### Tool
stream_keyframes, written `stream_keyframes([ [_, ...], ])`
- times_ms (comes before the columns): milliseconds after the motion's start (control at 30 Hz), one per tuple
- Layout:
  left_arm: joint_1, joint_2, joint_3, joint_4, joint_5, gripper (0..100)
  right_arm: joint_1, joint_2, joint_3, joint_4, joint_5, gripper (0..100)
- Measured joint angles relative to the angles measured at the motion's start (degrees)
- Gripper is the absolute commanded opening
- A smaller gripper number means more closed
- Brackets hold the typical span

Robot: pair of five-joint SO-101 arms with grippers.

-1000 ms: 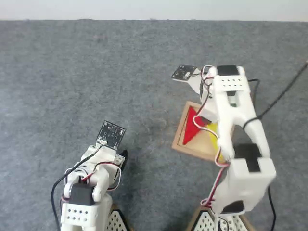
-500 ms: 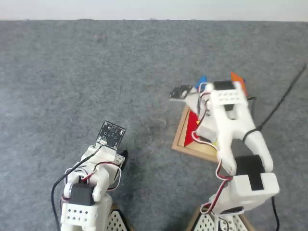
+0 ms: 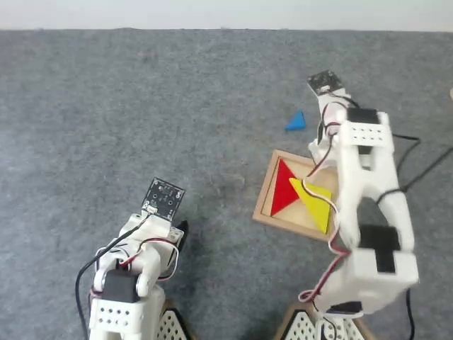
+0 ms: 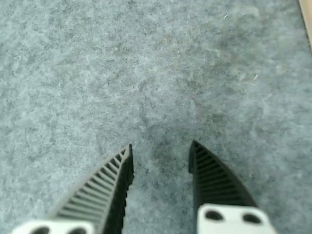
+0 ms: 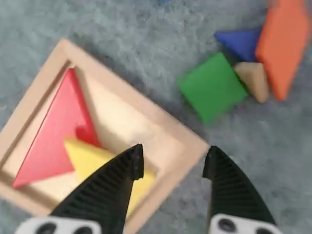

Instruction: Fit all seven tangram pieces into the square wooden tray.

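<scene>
The square wooden tray (image 3: 262,193) lies on the grey carpet at the right, holding a red triangle (image 3: 282,187) and a yellow triangle (image 3: 316,202) side by side. My right arm (image 3: 361,163) stretches over the tray's right side. In the right wrist view my right gripper (image 5: 175,153) hangs open and empty above the tray's (image 5: 142,104) edge, over the yellow triangle (image 5: 90,158) and beside the red triangle (image 5: 51,141). Past the tray lie a green square (image 5: 212,87), a tan triangle (image 5: 253,80), a blue triangle (image 5: 239,41) and an orange parallelogram (image 5: 285,44). My left gripper (image 4: 161,148) is open over bare carpet.
A small blue triangle (image 3: 296,122) lies alone on the carpet just beyond the tray's far corner. My left arm (image 3: 138,262) sits low at the near left, well away from the tray. Open carpet spreads across the middle and far left.
My right arm has swung to the right and farther out, uncovering the yellow triangle in the tray and the small blue triangle beyond it. The left arm has stayed still.
</scene>
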Motion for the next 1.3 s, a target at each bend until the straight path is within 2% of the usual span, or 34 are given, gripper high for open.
stream_keyframes([
  [333,0.00,0.00,0.00,0.00,0.00,18,-3.34,9.93,-0.70,-5.80,-2.37,16.6],
  [900,0.00,0.00,0.00,0.00,0.00,18,-9.49,7.12,1.67,-4.75,-2.37,16.6],
  [1300,-0.09,0.00,0.00,0.00,0.00,18,-10.29,6.33,3.08,-0.70,-2.46,16.6],
])
